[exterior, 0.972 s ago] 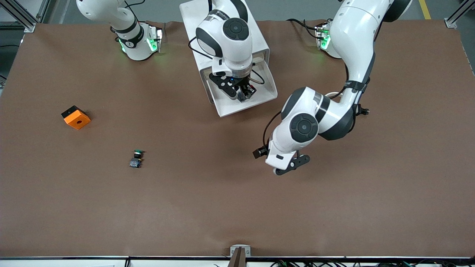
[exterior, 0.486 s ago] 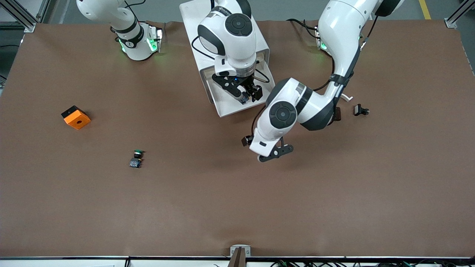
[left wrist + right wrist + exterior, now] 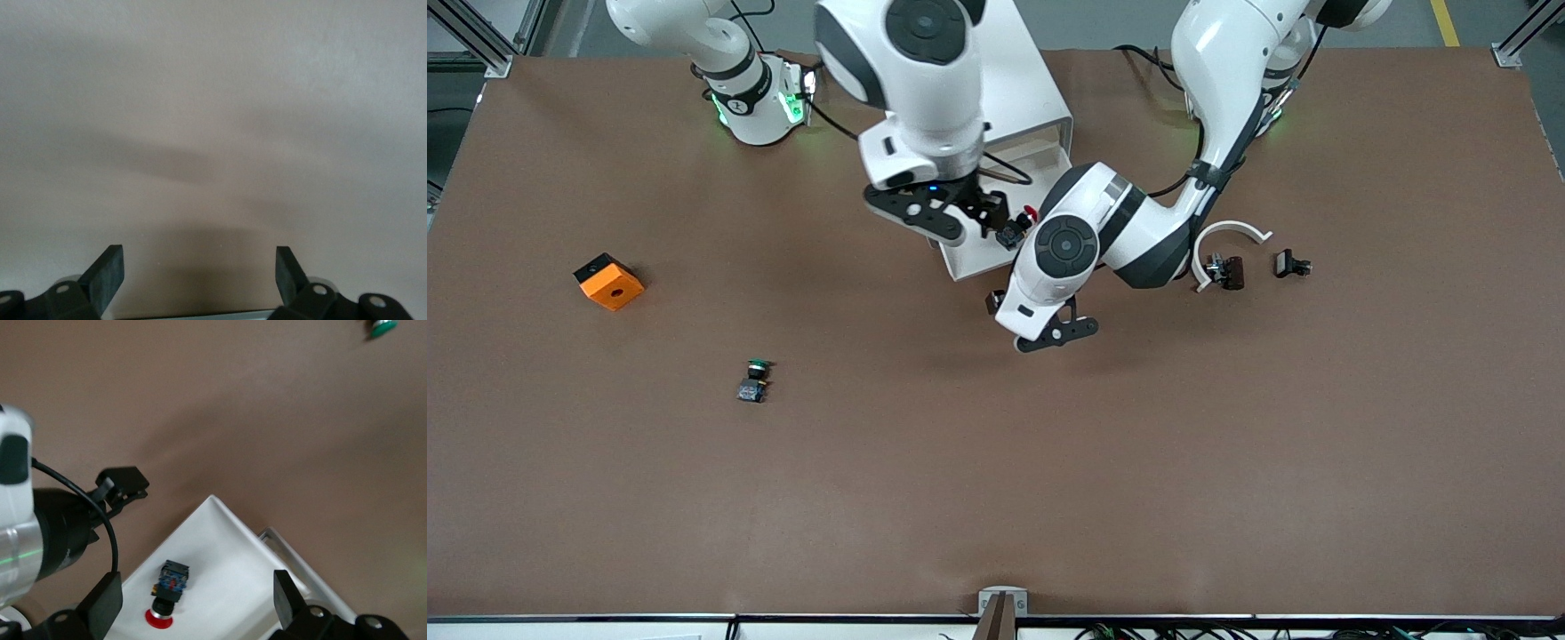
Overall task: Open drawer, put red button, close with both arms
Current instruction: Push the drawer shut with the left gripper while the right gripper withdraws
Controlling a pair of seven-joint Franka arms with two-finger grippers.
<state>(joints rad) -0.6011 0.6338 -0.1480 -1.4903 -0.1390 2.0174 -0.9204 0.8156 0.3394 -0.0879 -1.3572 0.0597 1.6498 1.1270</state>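
Red button: one small push-button switch with a round red cap, a black neck and a dark contact block showing blue and red details, lying on its side on the white floor of the open drawer, directly below the right gripper and touching nothing else. In the front view only its red cap and dark block show, at the edge of that gripper; the right wrist view shows it whole.

Right gripper: over the open drawer, fingers spread wide, empty. Left gripper: over bare brown counter just off the drawer's front edge, fingers wide apart, empty.

Count: three arms; one white cabinet with one drawer; one red button; one green-capped switch; one orange block; one white curved clip; two small dark parts beside that clip.

Views: the left wrist view shows only counter and shadow between its own fingers. The right wrist view adds the drawer's inside, the left gripper next to the drawer, and the green cap at its edge. Only the front view shows the orange block, the clip and the dark parts.
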